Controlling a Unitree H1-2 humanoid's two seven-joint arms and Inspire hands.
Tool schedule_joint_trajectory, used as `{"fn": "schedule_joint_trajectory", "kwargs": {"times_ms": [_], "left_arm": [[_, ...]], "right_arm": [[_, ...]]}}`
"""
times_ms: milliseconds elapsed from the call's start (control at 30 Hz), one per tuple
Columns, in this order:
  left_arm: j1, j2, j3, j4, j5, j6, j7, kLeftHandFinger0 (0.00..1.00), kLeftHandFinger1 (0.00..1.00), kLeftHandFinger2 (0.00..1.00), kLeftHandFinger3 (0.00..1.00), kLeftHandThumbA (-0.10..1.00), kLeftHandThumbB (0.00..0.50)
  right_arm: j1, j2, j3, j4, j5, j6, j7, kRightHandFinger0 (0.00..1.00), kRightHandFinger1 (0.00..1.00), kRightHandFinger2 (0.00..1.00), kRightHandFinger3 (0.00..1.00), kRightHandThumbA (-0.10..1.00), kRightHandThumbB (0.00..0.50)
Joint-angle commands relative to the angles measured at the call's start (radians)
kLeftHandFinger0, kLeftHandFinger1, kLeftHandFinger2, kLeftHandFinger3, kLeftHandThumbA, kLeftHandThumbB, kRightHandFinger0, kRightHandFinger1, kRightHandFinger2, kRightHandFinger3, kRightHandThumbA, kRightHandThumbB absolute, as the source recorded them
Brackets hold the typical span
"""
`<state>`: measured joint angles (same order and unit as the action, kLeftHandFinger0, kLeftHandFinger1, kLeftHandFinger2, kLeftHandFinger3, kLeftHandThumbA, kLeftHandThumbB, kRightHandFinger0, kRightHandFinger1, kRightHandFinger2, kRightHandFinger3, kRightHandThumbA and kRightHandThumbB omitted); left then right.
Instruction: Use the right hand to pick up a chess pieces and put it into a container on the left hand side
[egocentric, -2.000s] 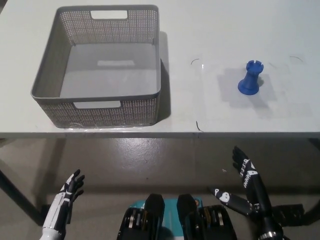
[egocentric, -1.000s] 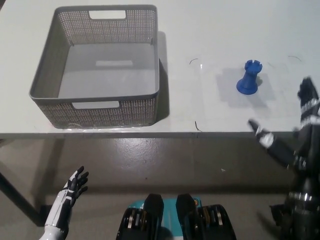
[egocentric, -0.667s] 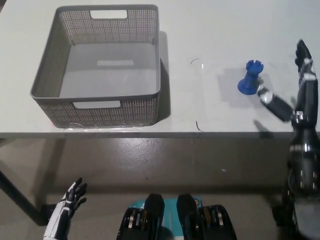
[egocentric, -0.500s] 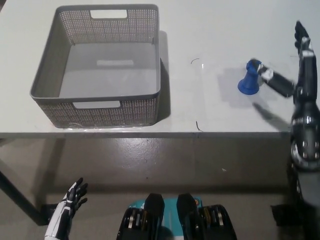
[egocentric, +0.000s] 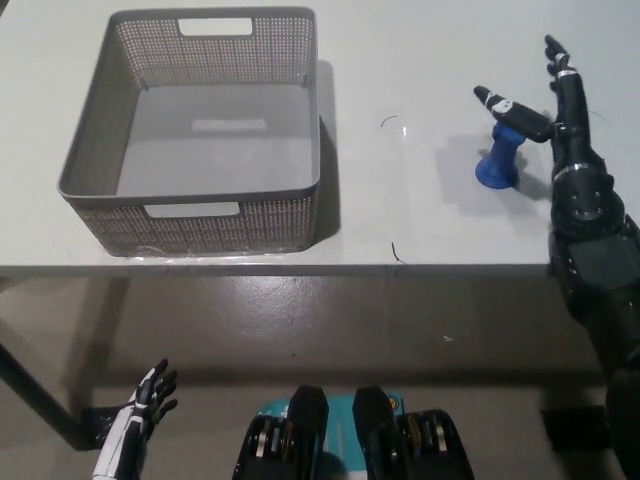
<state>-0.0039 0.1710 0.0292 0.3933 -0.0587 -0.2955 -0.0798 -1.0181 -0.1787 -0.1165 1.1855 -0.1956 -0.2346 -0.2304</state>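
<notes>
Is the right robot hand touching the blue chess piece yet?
Cannot tell. In the head view the open right robot hand overlaps the top of the blue chess piece, but a steep top-down angle hides any gap.

Black right hand (egocentric: 562, 120), white left hand (egocentric: 135, 425).

One basket (egocentric: 190, 210) stands at the tabletop's (egocentric: 400, 60) left end. One blue chess piece (egocentric: 498, 160) stands near the tabletop's right end. Two robot hands show: one black (egocentric: 545, 105), one white (egocentric: 135, 425).
</notes>
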Motion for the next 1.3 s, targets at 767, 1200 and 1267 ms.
{"fn": "schedule_joint_trajectory", "kwargs": {"times_ms": [767,1200,1267], "left_arm": [[0.001,0.010,0.032,-0.020,-0.014,-0.052,-0.022,1.00,1.00,1.00,1.00,1.00,0.258],[0.007,0.006,0.037,-0.008,-0.016,-0.067,-0.022,1.00,1.00,1.00,1.00,1.00,0.253],[0.007,0.006,0.036,-0.011,-0.013,-0.062,-0.022,1.00,1.00,1.00,1.00,1.00,0.253]], "right_arm": [[-0.093,-0.010,0.061,0.221,0.058,-0.018,-0.020,1.00,1.00,1.00,1.00,0.88,0.384],[-0.066,0.003,0.127,0.234,0.040,0.001,-0.036,1.00,1.00,1.00,1.00,0.91,0.438],[-0.064,0.002,0.132,0.238,0.040,0.013,-0.031,1.00,1.00,1.00,1.00,0.91,0.440]]}}
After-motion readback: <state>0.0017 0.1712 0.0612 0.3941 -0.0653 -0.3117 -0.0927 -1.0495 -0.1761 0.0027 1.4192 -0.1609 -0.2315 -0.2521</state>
